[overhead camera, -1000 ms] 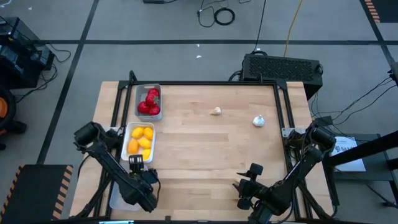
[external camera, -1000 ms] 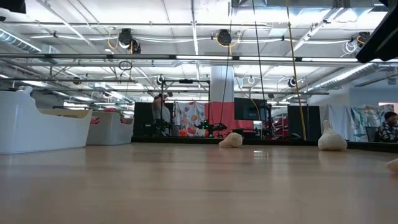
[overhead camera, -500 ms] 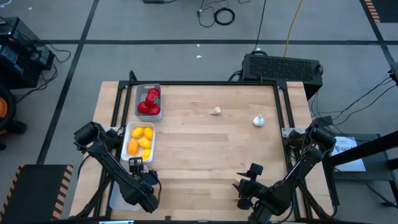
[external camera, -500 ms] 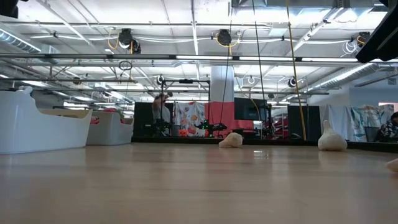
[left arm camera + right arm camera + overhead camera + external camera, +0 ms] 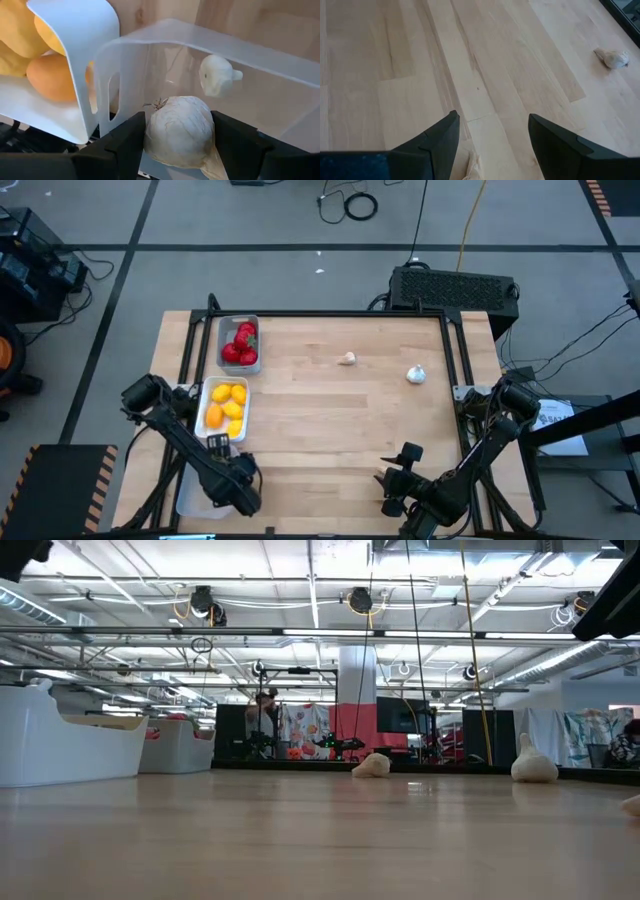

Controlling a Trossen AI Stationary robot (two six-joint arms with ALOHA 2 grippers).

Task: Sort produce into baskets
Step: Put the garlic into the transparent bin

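My left gripper (image 5: 218, 448) hangs over the near-left basket (image 5: 188, 498), shut on a whitish garlic bulb (image 5: 180, 131). Another garlic piece (image 5: 217, 75) lies on that basket's floor. Beside it stands the basket (image 5: 203, 395) of yellow-orange pieces (image 5: 47, 77), and farther back the basket (image 5: 222, 330) of red pieces (image 5: 240, 345). Two garlic pieces (image 5: 346, 359) (image 5: 416, 374) lie on the bare table toward the far edge. My right gripper (image 5: 388, 480) waits open above the table's near right part, with nothing between its fingers. My left gripper pinches the garlic bulb by its two opposite round sides (image 5: 150, 137) between its two fingers. The fingers slant steeply down from above. The bulb fills the gap between them, its root tuft (image 5: 160, 103) facing away from the wrist, inside the near-left basket's wall (image 5: 165, 60).
A pale scrap (image 5: 470, 167) lies on the wood just under my right gripper. A black frame (image 5: 330, 313) runs round the table's left, far and right edges. The middle of the tabletop (image 5: 340, 420) is bare wood.
My left gripper has turned at the wrist and tipped a little over the near-left basket, shifting slightly toward the near edge with the garlic bulb between its fingers.
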